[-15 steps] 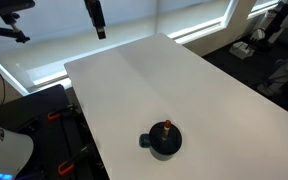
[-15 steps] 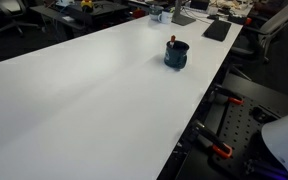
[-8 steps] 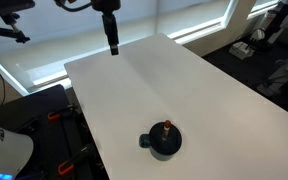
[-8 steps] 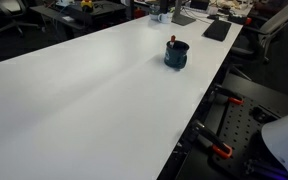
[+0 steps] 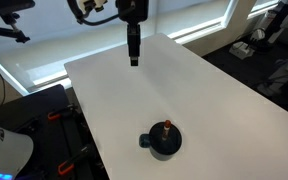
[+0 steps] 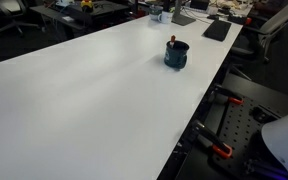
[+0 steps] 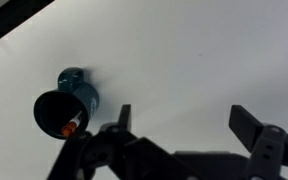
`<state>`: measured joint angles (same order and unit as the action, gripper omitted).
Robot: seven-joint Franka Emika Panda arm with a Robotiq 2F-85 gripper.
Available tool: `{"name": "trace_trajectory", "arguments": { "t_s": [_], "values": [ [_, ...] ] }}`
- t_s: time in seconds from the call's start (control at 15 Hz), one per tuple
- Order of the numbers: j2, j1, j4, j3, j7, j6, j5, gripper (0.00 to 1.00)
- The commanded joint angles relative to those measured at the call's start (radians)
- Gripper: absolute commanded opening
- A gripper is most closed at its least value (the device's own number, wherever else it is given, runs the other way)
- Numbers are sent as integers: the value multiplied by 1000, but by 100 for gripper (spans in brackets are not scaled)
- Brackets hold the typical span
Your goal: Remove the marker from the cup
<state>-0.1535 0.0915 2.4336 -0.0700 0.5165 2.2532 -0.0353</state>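
The dark blue cup (image 5: 165, 142) stands near the front edge of the white table (image 5: 184, 85), its stubby handle to the left. It also shows in an exterior view (image 6: 176, 54) and in the wrist view (image 7: 66, 102). The marker (image 5: 167, 127) stands in the cup with its red-orange cap up; its tip shows in the wrist view (image 7: 70, 129) and in an exterior view (image 6: 172, 40). My gripper (image 5: 133, 58) hangs high above the far part of the table, well away from the cup. In the wrist view the gripper (image 7: 184, 120) has its jaws wide apart and empty.
Bright windows run behind the table. Black and orange clamps (image 6: 224, 150) and equipment sit beside the table's edge. Office desks with clutter (image 6: 184, 12) stand beyond the far end.
My gripper has moved to the right and lower over the far part of the table, toward the cup's side. The cup and marker have not moved.
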Motion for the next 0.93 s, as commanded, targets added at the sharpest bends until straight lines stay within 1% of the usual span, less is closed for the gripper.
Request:
{"name": "trace_trajectory", "arguments": {
  "t_s": [0.0,0.27,0.4,0.53,0.87],
  "values": [
    [2,-16,-3,15,3,-2,-3,100],
    [2,-16,-3,14,3,-2,-3,100],
    [37,-7,-21,18,41,5,-25,100],
    [68,1,-31,31,60,13,-42,100],
    [147,12,-74,84,161,18,-102,100]
  ]
}}
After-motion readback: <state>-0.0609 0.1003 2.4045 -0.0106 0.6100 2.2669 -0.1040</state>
